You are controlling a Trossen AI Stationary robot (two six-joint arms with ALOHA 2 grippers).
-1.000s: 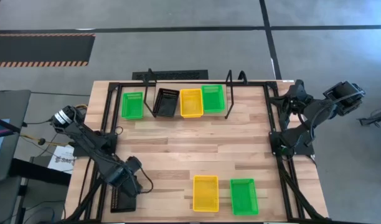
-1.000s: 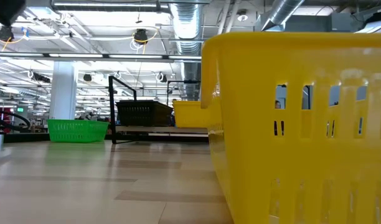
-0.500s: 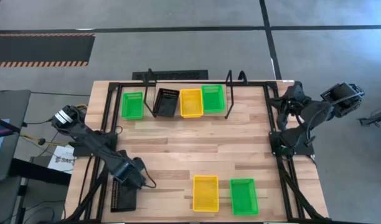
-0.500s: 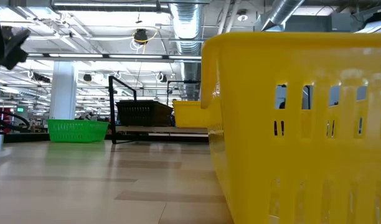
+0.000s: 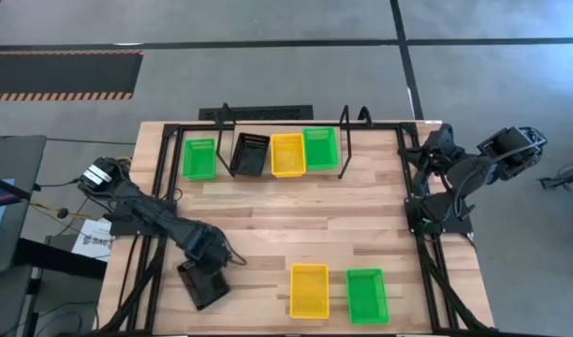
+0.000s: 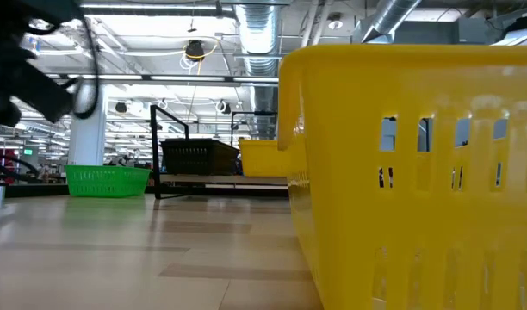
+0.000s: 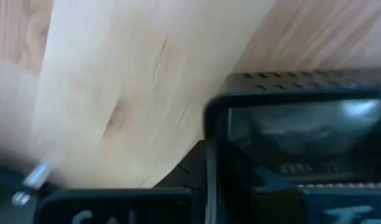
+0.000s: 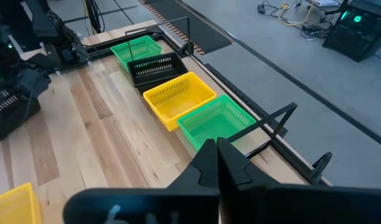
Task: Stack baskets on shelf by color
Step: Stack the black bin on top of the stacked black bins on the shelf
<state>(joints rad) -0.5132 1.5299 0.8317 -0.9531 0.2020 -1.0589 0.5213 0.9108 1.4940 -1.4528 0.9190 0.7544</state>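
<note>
Four baskets [image 5: 268, 153] by shelf [image 5: 343, 140], black basket [image 5: 202, 284] tilted — pincer-held

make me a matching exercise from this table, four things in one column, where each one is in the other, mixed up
Things:
1. left gripper
2. right gripper
3. black basket on the shelf
4. front yellow basket

Places:
A. between a green and a yellow basket
B. at the table's right edge, by the shelf's end
C. at the table's front, just left of a green basket
D. at a tilted black basket near the table's front left

Pairs: 1-D, 2-B, 3-A, 4-C
</note>
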